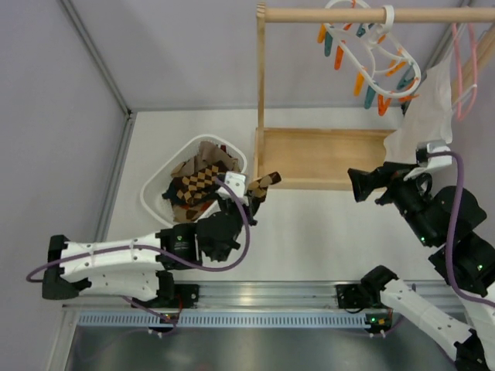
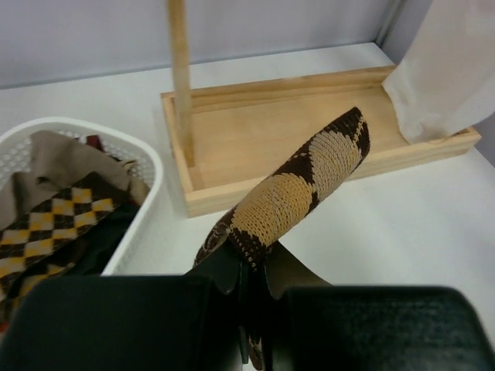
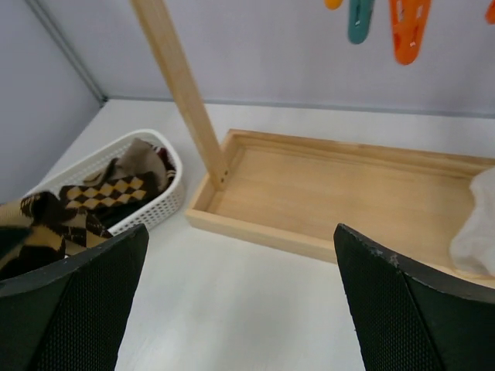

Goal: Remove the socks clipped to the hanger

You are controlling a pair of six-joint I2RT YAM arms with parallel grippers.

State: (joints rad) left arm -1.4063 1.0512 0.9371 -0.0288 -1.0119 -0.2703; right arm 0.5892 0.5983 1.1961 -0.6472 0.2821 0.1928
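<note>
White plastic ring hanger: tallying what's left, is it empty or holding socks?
Empty: the white plastic ring hanger carries only bare orange and teal clothespins; no sock hangs from any.

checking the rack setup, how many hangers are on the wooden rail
2: white ring hanger hooked on the wooden rail near its middle; thin pink hanger at the right end, partly cut off by the frame.

A white lattice basket [image 1: 148, 188] sits on the white table [image 1: 309, 232], just left of a wooden rack's tray base [image 1: 332, 153]. At the right end of the rack's rail [image 1: 309, 14] hangs a white cloth [image 1: 428, 108], its hem seemingly resting in the tray. A thin pink hanger [image 1: 459, 77] hangs beside it.
</note>
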